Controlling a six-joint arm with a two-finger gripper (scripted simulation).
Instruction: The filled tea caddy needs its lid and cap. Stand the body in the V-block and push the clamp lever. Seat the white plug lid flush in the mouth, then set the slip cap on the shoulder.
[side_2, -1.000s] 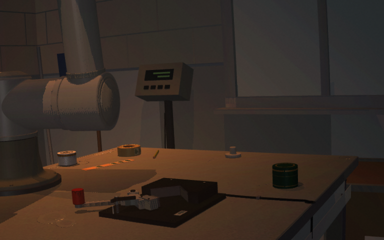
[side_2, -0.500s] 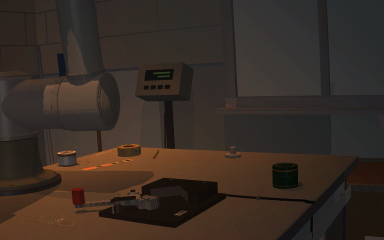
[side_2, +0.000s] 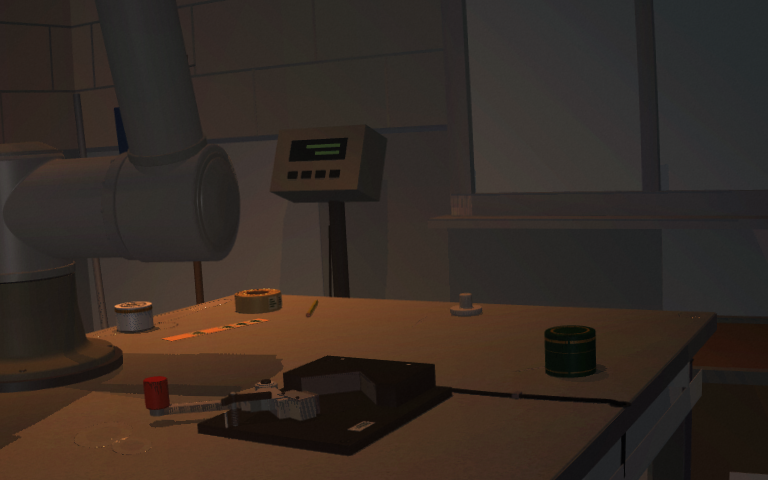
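Note:
On the bench, a dark base plate carries the V-block (side_2: 362, 380), and its clamp lever with a red knob (side_2: 156, 393) sticks out to the left. The V-block holds nothing. A dark green cylinder with gold bands (side_2: 570, 351) stands on the right side of the bench, apart from the fixture; I cannot tell whether it is the caddy body or the slip cap. The white plug lid (side_2: 465, 305) sits near the far edge. My gripper is out of view; only the arm's base and elbow (side_2: 124, 198) show at the left.
The bench's right edge (side_2: 668, 390) drops off near the green cylinder, and a thin cable (side_2: 538, 396) runs from the plate toward it. A tape roll (side_2: 258, 300), a wire spool (side_2: 134, 316), a pencil (side_2: 312, 308) and an orange strip (side_2: 215, 329) lie at the back left, before a display on a post (side_2: 328, 164).

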